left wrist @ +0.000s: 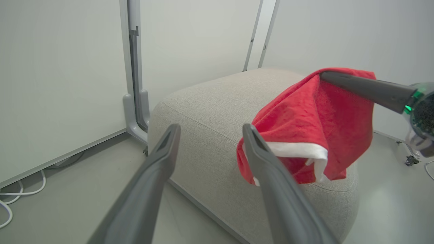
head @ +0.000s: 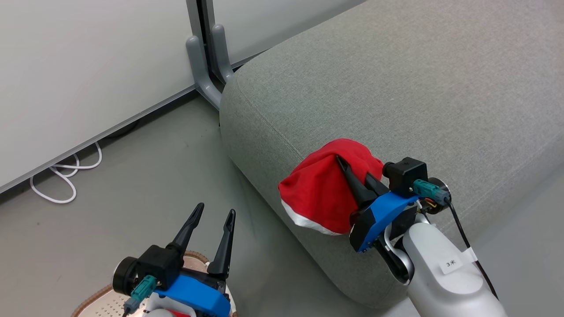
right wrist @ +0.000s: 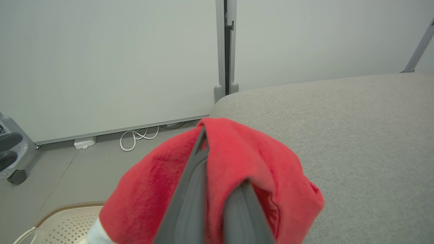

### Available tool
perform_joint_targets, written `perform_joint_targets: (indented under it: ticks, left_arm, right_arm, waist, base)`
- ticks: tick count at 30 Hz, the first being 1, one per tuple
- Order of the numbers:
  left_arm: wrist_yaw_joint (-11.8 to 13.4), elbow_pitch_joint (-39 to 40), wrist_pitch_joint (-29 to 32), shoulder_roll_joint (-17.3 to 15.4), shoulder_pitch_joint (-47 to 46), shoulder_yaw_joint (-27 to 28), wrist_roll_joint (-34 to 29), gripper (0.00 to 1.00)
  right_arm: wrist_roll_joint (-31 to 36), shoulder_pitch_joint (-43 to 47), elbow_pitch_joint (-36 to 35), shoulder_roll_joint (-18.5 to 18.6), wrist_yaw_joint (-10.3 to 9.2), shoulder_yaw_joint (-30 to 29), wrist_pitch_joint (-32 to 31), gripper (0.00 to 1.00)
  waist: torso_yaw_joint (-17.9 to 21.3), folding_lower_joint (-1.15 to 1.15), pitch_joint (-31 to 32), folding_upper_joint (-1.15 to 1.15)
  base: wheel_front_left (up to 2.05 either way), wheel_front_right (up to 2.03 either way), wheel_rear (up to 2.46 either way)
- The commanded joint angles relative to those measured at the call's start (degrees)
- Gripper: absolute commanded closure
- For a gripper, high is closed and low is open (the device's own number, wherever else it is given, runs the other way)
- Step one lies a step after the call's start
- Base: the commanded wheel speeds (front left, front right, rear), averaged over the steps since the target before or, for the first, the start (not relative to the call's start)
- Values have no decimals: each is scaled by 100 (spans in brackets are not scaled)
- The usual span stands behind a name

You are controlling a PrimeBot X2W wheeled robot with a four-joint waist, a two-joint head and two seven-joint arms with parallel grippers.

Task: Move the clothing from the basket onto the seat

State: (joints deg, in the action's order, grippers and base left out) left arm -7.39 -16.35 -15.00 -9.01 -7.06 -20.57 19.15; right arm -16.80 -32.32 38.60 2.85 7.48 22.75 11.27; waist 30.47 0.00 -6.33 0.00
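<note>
A red garment with a white hem point(head: 324, 191) hangs over the front edge of the light grey sofa point(head: 396, 88), draped over my right gripper point(head: 348, 169), which is shut on the cloth. The same garment point(left wrist: 312, 122) shows to the right in the left wrist view, and the garment point(right wrist: 234, 169) covers the fingers in the right wrist view. My left gripper point(head: 216, 213) stands open and empty above the floor, left of the sofa. Below it the cream basket point(head: 99, 301) with its brown rim peeks out, and the basket point(right wrist: 64, 223) also sits low left in the right wrist view.
White partition panels point(head: 88, 66) on grey feet point(head: 202, 75) stand behind the sofa's left end. A white cable point(head: 66, 176) loops on the grey floor below the panel. A caster point(right wrist: 17, 176) shows at the far left of the right wrist view.
</note>
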Motion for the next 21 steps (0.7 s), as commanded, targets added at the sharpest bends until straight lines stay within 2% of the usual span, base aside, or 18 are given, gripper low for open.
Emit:
perform_joint_targets:
  ticks: [1,11,17,21]
  left_arm:
    - [-9,-8,-27,-43,-76,4,-12,0]
    - [-9,62,-27,-174,-300,-60,-54,0]
    - [-9,163,-27,-352,-637,-181,-128,0]
    - [-9,281,-27,-538,-951,-312,-174,0]
  right_arm:
    - [-27,78,-29,6,3,-23,35,100]
    - [22,-517,146,7,3,-445,-8,100]
    - [177,-1485,598,37,2,-1332,35,100]
    - [263,-2239,919,303,2,-2038,92,100]
  waist:
    - [-18,0,-17,0]
    - [-250,0,-395,0]
    - [-536,0,-994,0]
    - [-759,0,-1548,0]
  base:
    - [0,0,0]
    - [0,0,0]
    - [0,0,0]
    - [0,0,0]
